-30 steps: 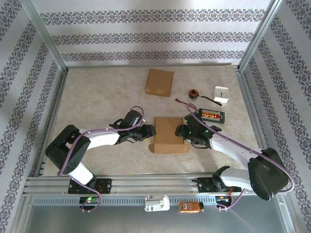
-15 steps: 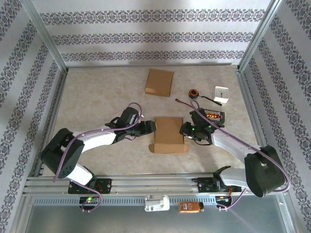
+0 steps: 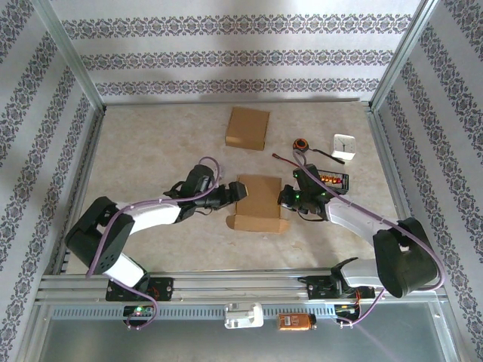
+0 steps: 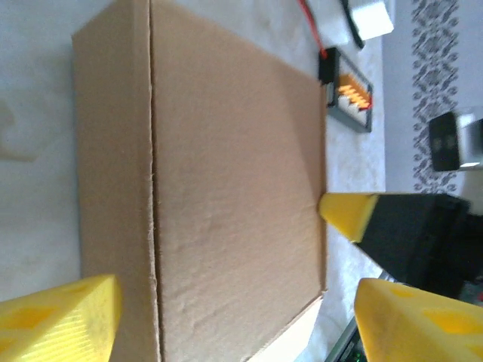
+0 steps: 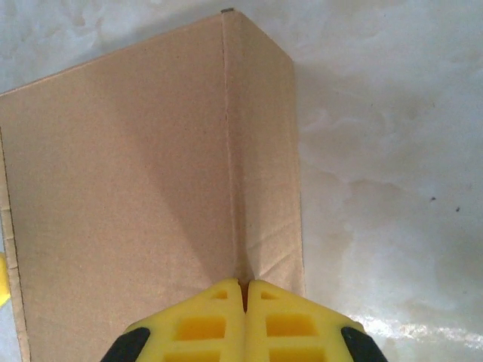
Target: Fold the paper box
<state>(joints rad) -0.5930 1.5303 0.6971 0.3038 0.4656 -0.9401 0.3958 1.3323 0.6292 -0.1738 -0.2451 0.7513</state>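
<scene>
Right tool (image 5: 243,290): held closed, tips pressed at a side crease of the paper box (image 3: 256,202), apparently to brace it. Left tool (image 3: 235,193): spread wide at the opposite edge. Box laid on the table (image 3: 151,143), between both.

L arm (image 3: 151,215), R arm (image 3: 355,220): white shells, blk joints; purple cables (image 3: 208,163) ext.; fingers (image 5: 204,326) yellow, grid-moulded; green LED (image 3: 299,197) R wrist.

The marbled table (image 3: 151,143) bears the paper box (image 3: 258,202), a second box (image 3: 247,128) — and a white clock (image 3: 344,145).
</scene>
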